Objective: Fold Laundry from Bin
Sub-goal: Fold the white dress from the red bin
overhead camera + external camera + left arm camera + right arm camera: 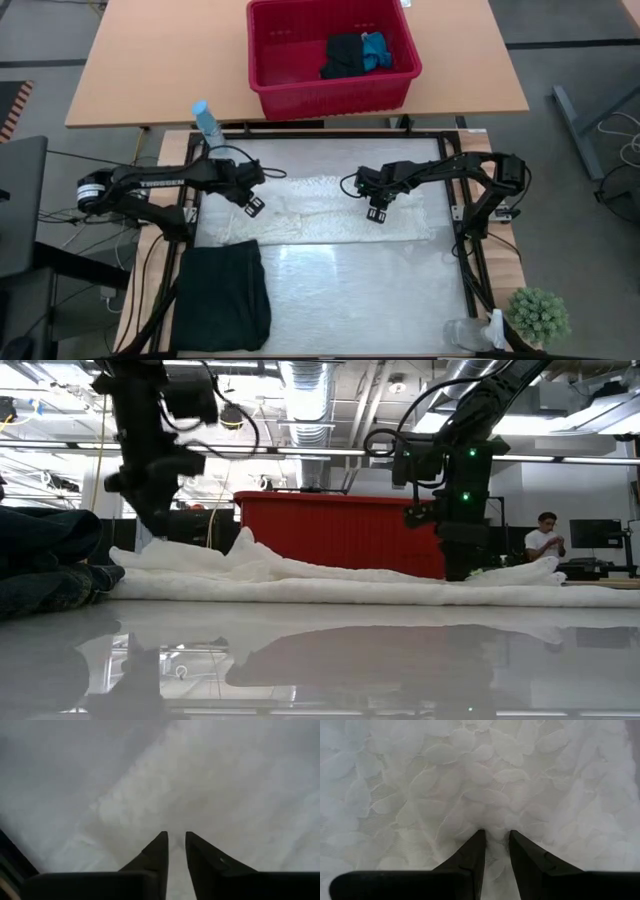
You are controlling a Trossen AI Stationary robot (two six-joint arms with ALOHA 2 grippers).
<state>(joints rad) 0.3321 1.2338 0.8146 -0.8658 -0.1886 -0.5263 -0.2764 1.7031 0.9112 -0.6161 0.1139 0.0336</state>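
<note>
- While the white garment (330, 212) is lying spread across the far half of the table (370, 290), both hands are working on it.
- Left hand (250, 204) is hovering above the garment's left end; the left wrist view is showing its fingers (155, 852) nearly together with the white cloth below them, so it is judged to be clear of the cloth.
- Right hand (377, 212) is sitting on the garment's right part; its fingers (525, 852) are likewise narrowed on a ridge of leaf-textured fabric.
- Progress: one black garment (222, 297) is lying folded at the near left corner of the table, judged finished. The white piece is flattened but not yet folded.
- Remaining: the red bin (331, 55), on the wooden table beyond, is holding a black item (343, 55) and a bright blue one (376, 50).
- Room: the near centre and right of the table are lying bare, giving space to fold toward. The garment's right edge is running near the frame on that side; the folded black piece is sitting just beside its near left corner.
</note>
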